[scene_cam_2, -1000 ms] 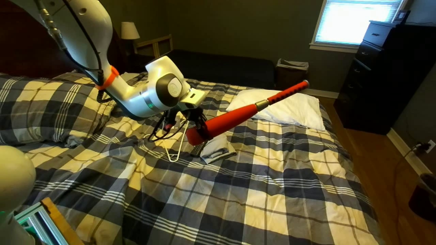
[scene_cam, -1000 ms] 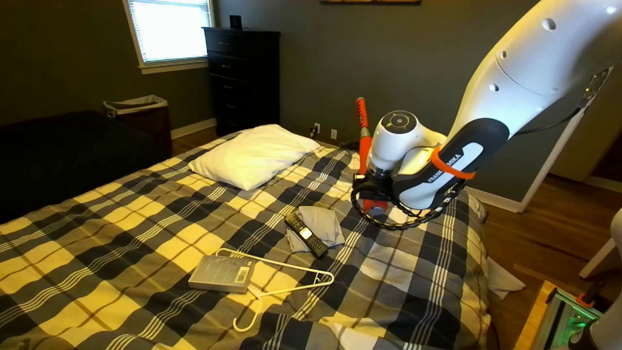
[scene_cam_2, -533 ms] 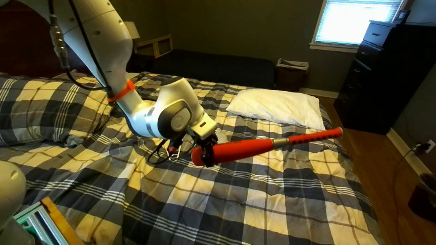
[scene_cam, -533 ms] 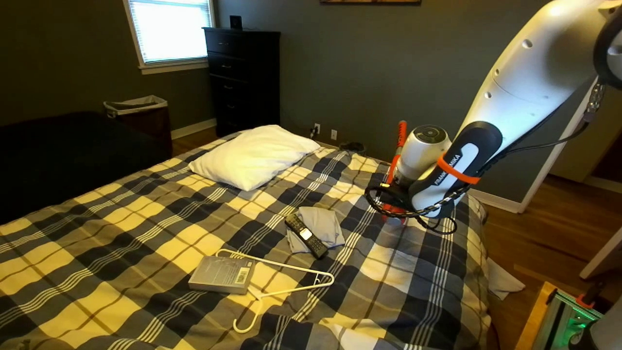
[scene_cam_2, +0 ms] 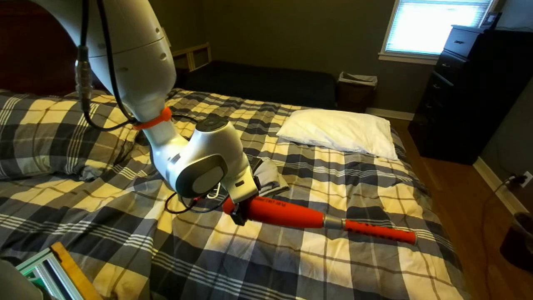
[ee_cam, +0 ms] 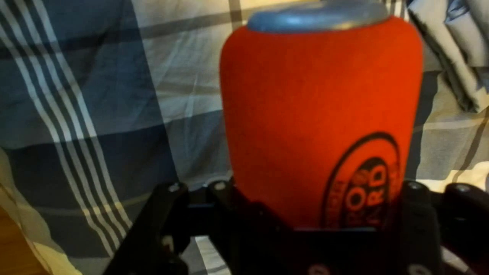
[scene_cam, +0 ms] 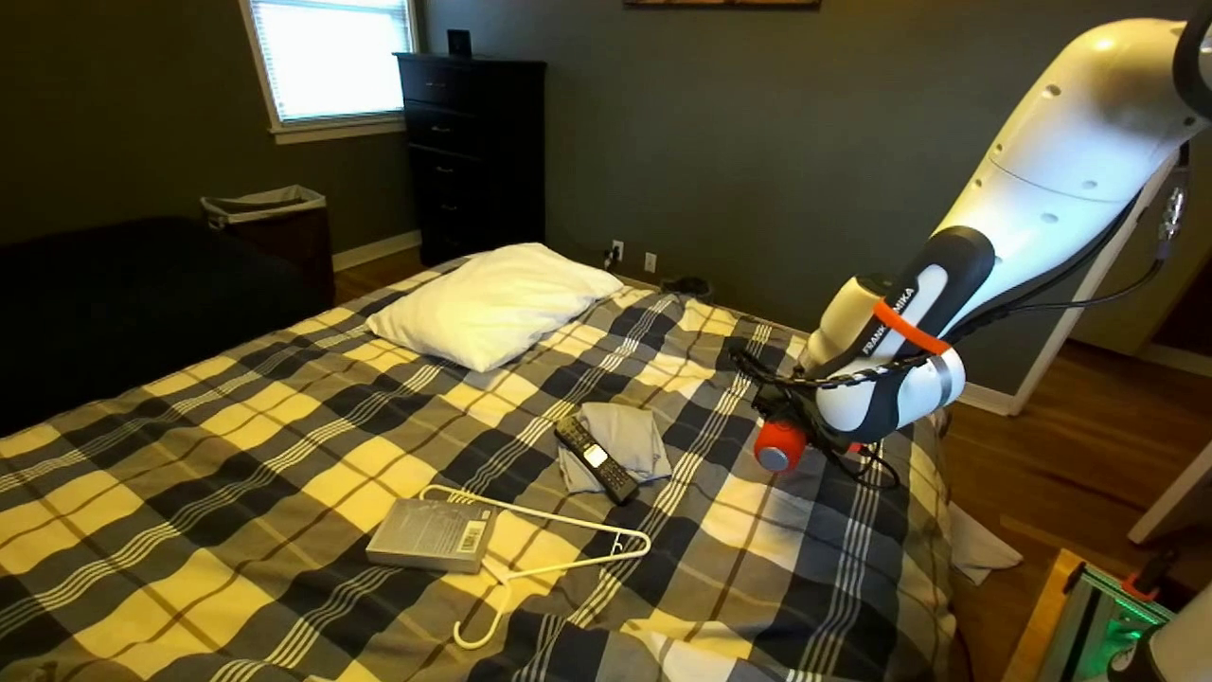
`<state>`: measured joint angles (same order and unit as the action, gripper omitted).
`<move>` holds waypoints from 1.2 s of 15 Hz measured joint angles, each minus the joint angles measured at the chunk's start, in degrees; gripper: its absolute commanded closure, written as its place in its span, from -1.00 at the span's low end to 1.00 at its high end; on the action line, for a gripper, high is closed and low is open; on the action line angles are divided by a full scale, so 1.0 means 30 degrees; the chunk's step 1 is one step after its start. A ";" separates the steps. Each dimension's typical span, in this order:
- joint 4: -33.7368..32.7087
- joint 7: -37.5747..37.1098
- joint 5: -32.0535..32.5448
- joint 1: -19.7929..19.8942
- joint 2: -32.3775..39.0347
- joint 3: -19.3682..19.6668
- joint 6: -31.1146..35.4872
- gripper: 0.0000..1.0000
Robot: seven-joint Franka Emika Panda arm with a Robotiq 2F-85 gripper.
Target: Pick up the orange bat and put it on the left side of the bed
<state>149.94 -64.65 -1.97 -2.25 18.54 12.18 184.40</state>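
One gripper (ee_cam: 319,198) clasps the orange bat (scene_cam_2: 287,212) near its thick end (ee_cam: 321,107), fingers (ee_cam: 416,214) on either side of it, over the bed (scene_cam_2: 374,275). In an exterior view, the long axis extends from the gripper to the right, the handle (scene_cam_2: 379,231) angled slightly near or down; contact with the bed cannot be told. Lowering probably comes next, and the long, one-sided overhang suggests the handle may land first. Just beyond the gripper, on the far side, lies a folded grey cloth (scene_cam_2: 268,178); farther right rests a white pillow (scene_cam_2: 338,131).
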 measured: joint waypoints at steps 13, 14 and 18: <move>-0.2072 0.2586 -0.2057 0.7729 0.3930 -0.7828 0.0803 0.33; -0.2097 0.2935 -0.2535 0.7147 0.4045 -0.7061 0.1278 0.33; -0.2560 0.4150 -0.3665 0.5573 0.5297 -0.4726 0.2598 0.33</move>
<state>142.26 -52.20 -12.97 14.47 34.43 -1.99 192.20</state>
